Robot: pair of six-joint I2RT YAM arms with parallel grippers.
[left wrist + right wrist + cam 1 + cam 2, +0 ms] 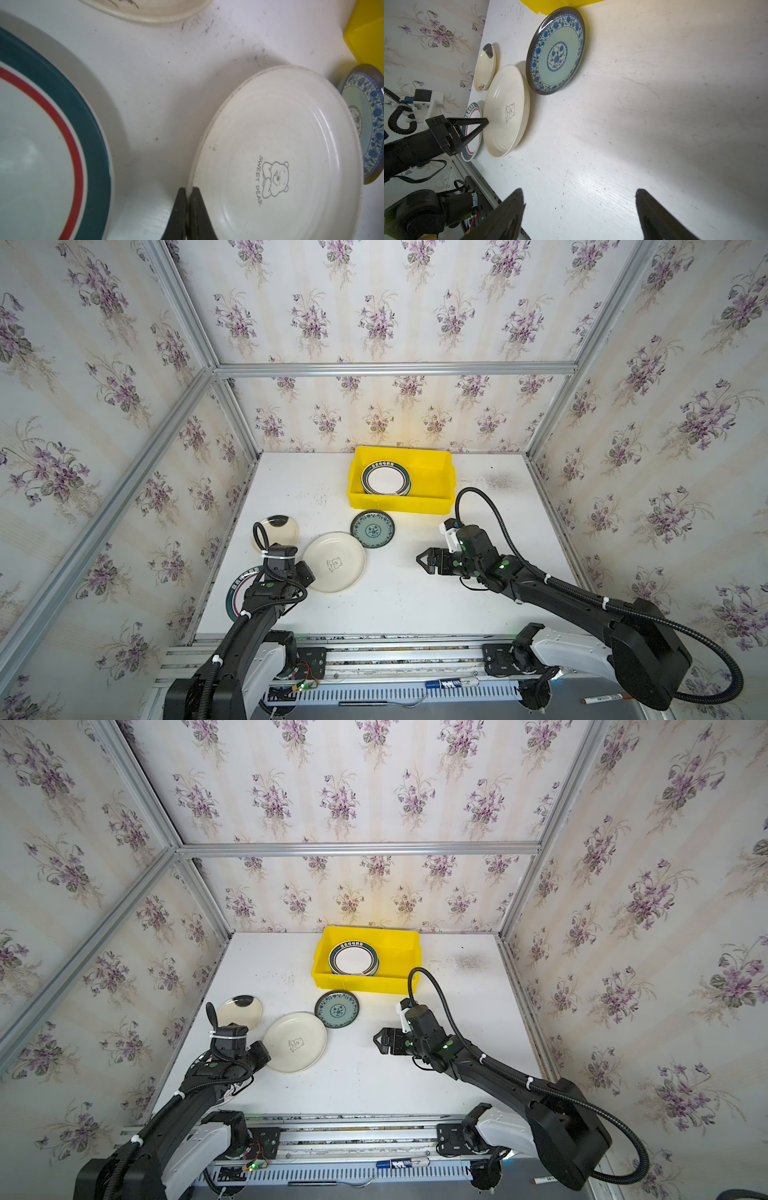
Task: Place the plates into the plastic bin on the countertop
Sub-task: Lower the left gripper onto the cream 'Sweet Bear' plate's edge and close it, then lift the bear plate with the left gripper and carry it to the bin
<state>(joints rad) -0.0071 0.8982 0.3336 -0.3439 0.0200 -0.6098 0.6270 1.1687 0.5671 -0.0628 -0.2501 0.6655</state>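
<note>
Yellow bin (399, 504) at bench (415, 605) 12 o'clock has a plate (385, 480) in. Four outstanding, centre to 9 o'clock. Left fingers (196, 207) clenched on bear plate (280, 145) rim; right fingers (508, 214) released, empty.

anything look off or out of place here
Nothing spilled or broken. Only a dark speckled smudge on the countertop right of the plastic bin stands out; the left gripper pinching the bear plate by its rim looks normal.
</note>
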